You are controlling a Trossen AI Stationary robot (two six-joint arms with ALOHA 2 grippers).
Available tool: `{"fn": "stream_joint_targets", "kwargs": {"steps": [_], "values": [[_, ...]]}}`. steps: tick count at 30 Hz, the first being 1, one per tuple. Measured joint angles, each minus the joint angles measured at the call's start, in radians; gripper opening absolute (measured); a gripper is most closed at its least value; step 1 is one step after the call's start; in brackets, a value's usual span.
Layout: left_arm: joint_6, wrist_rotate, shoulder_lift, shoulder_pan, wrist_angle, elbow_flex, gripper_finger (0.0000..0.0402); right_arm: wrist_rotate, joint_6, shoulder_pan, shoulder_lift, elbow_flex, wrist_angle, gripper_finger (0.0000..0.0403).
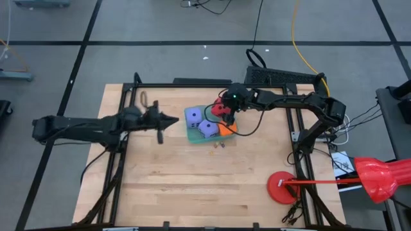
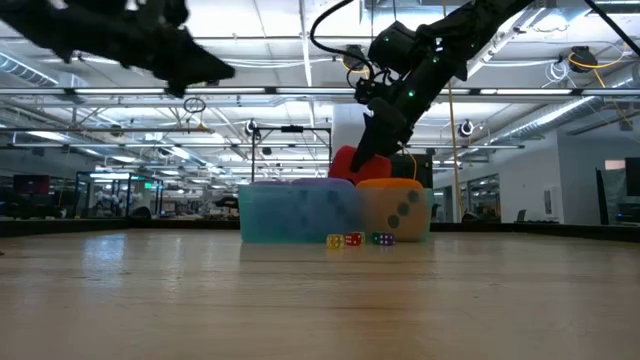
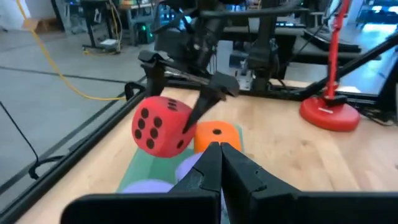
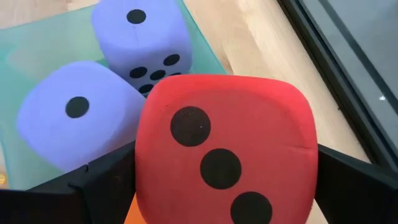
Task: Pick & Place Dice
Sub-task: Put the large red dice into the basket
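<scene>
The red die (image 4: pixel 224 149) is grasped between the two fingers of the right claw (image 1: pixel 226 109) and is held raised above the green tray (image 1: pixel 190 133), which lies toward the far edge of the surface (image 1: pixel 173 186), near its middle. In the right wrist view the fingers are seen pressed against opposite sides of the die, with a three-pip face turned toward the camera. Both purple-blue dice (image 1: pixel 192 115) rest on the tray, close together, and the orange die (image 1: pixel 226 128) sits at the tray's right end, below and just in front of the held die. A few much smaller dice (image 2: pixel 353 239) lie on the wood just beside the tray's near edge.

The left claw (image 1: pixel 160 122) is clenched on nothing and hangs in the air just left of the tray, pointing toward it.

Several risks are judged from this position. The die looks soft, so it could be squeezed out of the grip or rotated between the fingers if the arm is moved sharply. If it is released from this height over the crowded tray, it may bounce off the orange die and roll onto the wood or toward the far edge. The two claws are also near each other, so a collision could be caused by any inward move of either arm.
</scene>
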Motion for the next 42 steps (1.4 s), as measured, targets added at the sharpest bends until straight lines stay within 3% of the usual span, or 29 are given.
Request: {"fn": "stream_joint_targets", "kwargs": {"steps": [9,16,21,32,42], "values": [[0.016,0.145,0.431,0.089,0.147,0.219,0.0002,0.001,-0.025,0.003,0.0,0.0,-0.001,0.04],[0.059,0.171,0.643,0.089,0.153,0.404,0.0002,0.001,-0.037,0.012,0.0,0.0,-0.009,0.04],[0.036,0.218,0.75,0.094,0.135,0.498,0.0002,0.001,-0.053,0.025,0.0,0.0,-0.016,0.04],[0.016,0.191,0.932,0.112,0.03,0.663,0.0002,0.001,-0.104,0.057,0.0,0.0,-0.007,0.04],[-0.055,0.201,0.975,0.164,-0.059,0.661,0.0001,-0.021,-0.177,0.085,0.0,-0.001,0.044,0.04]]}}
